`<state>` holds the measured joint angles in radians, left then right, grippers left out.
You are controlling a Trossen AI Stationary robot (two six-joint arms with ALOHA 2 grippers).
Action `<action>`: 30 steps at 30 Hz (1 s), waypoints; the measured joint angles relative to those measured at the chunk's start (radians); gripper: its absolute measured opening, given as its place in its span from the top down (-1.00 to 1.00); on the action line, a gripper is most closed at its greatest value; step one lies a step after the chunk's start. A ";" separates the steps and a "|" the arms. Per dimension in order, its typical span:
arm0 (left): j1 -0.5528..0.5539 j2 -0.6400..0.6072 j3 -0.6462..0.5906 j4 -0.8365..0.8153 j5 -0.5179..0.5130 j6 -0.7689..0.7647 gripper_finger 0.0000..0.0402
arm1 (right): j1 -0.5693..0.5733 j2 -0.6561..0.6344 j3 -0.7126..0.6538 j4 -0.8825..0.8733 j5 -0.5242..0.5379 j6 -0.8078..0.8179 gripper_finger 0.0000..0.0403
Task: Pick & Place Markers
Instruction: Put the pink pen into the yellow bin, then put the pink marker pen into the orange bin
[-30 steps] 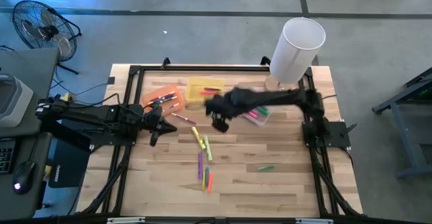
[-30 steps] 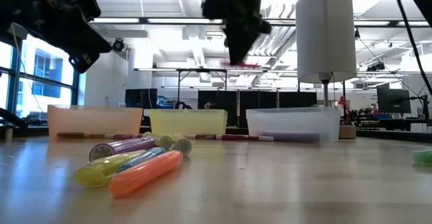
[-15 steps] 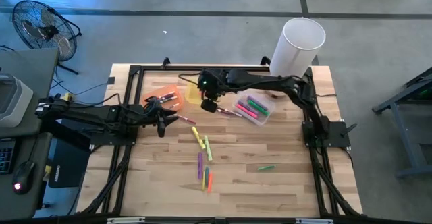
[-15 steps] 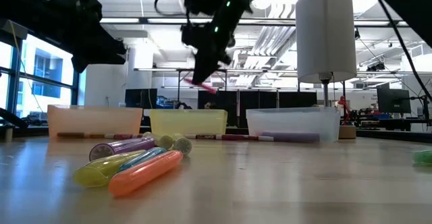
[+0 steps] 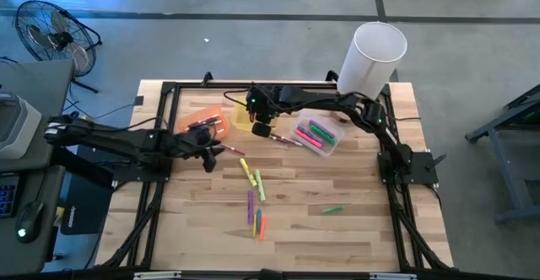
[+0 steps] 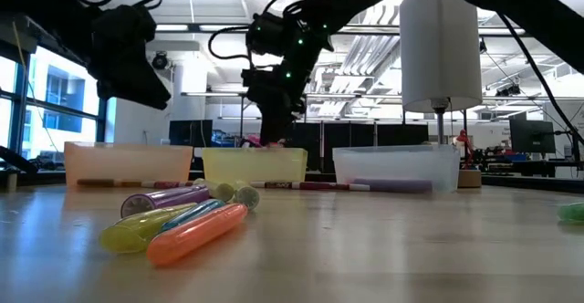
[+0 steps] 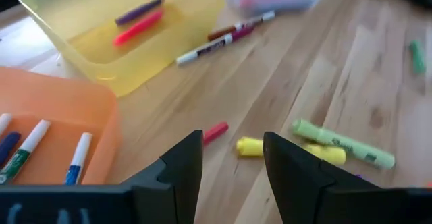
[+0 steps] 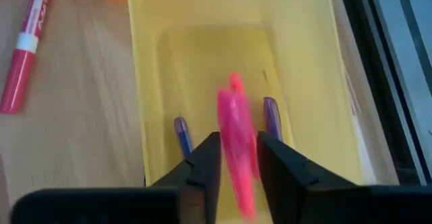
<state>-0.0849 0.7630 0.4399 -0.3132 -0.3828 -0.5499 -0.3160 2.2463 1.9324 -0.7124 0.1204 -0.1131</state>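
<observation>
Pink marker [image 8: 236, 150] sits between my right gripper [image 8: 234, 158] fingers, directly over the yellow bin [image 8: 152, 75]; it looks blurred, so I cannot tell if I am pinching it or it hangs loose between slightly spread fingers. It is bright pink and stubby, with a lighter orange-pink tip pointing into the bin. Under it, two purple-blue markers [image 8: 181, 135] lie on the bin floor. A red marker [image 8: 25, 48] with a white band and white lettering I cannot read lies on the wood table [image 8: 74, 116] beside the bin.

In the high view my right gripper [image 5: 262, 130] hangs at the yellow bin [image 5: 243, 118], between the orange bin [image 5: 201, 120] and the clear bin [image 5: 314, 136], which holds pink and green markers.

My left gripper [image 7: 233, 158] hovers well above the table with its fingers spread and nothing between them. Just ahead lie a short red marker [image 7: 216, 131] and a yellow-green highlighter [image 7: 343, 143] with dark lettering that looks like "Sharpie". The orange bin [image 7: 61, 116] holds white-barrelled pens [image 7: 79, 156]. A long white-and-maroon marker [image 7: 226, 38] lies by the yellow bin.

Loose markers [image 5: 253, 197] lie scattered mid-table, and a green one [image 5: 333, 209] lies apart. In the low view purple, yellow and orange markers [image 6: 196, 230] lie close up.
</observation>
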 joint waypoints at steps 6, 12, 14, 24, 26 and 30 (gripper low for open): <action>0.000 0.129 0.131 -0.193 0.007 0.002 0.23 | -0.006 0.000 0.000 -0.001 -0.026 0.010 0.43; 0.000 0.273 0.284 -0.346 0.007 0.077 0.23 | -0.003 -0.037 0.000 -0.106 -0.085 0.104 0.47; 0.000 0.325 0.332 -0.379 0.008 0.147 0.23 | 0.002 -0.060 0.000 -0.163 -0.125 0.134 0.51; 0.057 0.485 0.446 -0.463 0.089 0.518 0.23 | 0.124 -0.147 0.000 -0.359 -0.112 0.209 0.76; 0.095 0.495 0.446 -0.462 0.145 0.566 0.23 | 0.164 -0.163 0.000 -0.365 -0.091 0.231 0.82; 0.170 0.497 0.446 -0.454 0.218 0.683 0.23 | 0.241 -0.196 0.000 -0.384 -0.043 0.267 0.91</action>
<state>0.0846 1.2602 0.8856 -0.7677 -0.1645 0.1329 -0.0754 2.0508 1.9324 -1.0964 0.0778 0.1537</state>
